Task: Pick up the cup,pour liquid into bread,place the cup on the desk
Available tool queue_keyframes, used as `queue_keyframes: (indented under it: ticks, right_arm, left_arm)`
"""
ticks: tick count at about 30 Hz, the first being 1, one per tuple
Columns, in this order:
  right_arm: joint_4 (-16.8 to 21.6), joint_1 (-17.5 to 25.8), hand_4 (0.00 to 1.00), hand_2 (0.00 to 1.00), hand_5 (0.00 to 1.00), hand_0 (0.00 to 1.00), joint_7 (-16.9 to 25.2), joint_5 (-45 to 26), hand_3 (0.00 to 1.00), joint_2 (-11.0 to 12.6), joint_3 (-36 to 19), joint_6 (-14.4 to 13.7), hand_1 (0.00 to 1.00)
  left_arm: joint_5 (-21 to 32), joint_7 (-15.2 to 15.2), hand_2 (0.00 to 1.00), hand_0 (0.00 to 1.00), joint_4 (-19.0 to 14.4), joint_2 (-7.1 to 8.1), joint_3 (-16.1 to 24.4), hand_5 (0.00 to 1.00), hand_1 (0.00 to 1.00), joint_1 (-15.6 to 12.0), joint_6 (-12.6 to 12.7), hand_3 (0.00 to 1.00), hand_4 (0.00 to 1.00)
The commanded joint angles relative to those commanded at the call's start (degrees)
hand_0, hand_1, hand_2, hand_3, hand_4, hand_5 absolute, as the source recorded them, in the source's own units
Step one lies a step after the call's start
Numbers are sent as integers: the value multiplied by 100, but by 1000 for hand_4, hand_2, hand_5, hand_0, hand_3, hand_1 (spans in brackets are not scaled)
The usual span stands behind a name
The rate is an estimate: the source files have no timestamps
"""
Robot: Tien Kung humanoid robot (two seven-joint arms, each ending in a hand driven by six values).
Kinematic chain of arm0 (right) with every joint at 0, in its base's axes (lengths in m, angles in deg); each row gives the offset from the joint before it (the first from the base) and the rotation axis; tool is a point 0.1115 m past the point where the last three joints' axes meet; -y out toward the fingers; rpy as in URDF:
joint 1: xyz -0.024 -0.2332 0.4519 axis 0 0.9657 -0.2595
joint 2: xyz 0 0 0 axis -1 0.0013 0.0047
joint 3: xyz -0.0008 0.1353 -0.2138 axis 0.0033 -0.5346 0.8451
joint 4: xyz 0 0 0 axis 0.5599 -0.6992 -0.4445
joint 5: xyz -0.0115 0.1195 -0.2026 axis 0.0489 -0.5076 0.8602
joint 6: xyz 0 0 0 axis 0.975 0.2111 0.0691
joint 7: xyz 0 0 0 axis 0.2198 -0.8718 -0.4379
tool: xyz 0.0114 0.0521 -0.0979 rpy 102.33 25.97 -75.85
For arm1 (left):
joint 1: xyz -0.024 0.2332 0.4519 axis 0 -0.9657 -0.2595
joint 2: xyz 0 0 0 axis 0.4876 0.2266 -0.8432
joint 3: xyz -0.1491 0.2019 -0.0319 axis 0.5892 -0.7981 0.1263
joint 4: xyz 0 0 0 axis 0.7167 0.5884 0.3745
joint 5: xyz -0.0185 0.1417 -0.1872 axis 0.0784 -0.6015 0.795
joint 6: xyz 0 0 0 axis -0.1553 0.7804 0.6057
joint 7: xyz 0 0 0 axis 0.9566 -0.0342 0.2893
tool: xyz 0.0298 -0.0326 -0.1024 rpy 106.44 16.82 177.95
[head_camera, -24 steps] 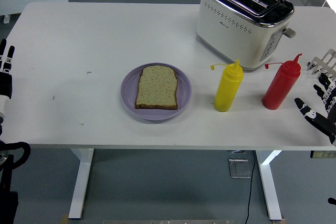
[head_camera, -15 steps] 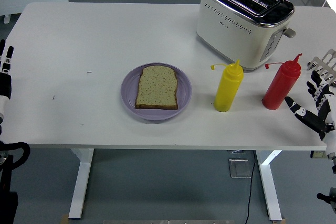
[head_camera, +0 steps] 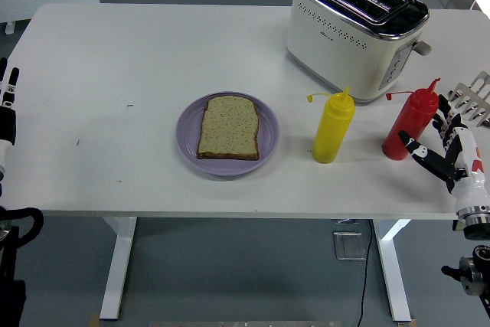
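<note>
Head view: a smooth white table fills most of the frame. At lower centre sits a round lilac plate with a glossy rim; on it lies one flat, squarish slice of bread, pale and speckled with a darker crust. To its right stands a yellow squeeze bottle of soft plastic with a pointed nozzle and a small tethered cap. Further right, near the frame's right edge, stands a matching red squeeze bottle, leaning slightly. In the upper right is a boxy cream toaster with rounded corners, a shiny chrome top with two slots, and rows of small perforations along its side.

The right hand sits at the right edge, just beside the red bottle, its black-and-white fingers spread and holding nothing. The left hand rests at the left edge, its fingers straight and close together, empty.
</note>
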Motion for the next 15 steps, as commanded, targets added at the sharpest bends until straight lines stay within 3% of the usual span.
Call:
queue_keyframes:
  ticks: [15]
  right_arm:
    - [-444, -603, 917, 992, 188, 998, 86, -276, 998, -111, 552, -228, 912]
  left_arm:
    - [-4, -1, 734, 808, 7, -5, 6, 998, 742, -15, -1, 726, 488]
